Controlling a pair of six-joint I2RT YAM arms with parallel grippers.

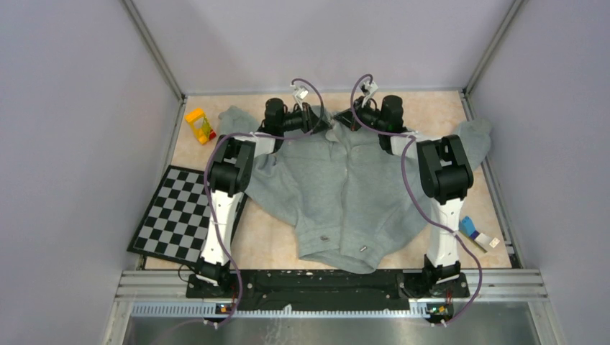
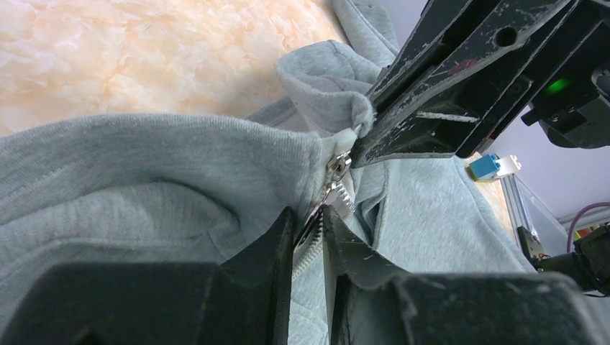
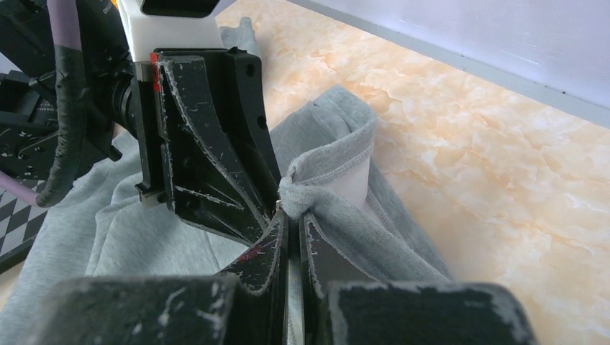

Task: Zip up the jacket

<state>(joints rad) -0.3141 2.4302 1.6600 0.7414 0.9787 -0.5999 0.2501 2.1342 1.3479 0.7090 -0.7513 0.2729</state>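
At the jacket collar, the right gripper, clenched on the collar's edge, should hold taut while the left gripper, pinching the pull, draws straight up.

Soft matt grey fleece jacket, metal zipper, smooth marbled tabletop.

Framed walls and a checkerboard suggest a lab.

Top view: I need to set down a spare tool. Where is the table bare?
Bare: the table between checkerboard and jacket hem; the far right corner beside the sleeve; the strip between that sleeve and the blue block. Crowded: the collar, where the left gripper and right gripper pinch it.
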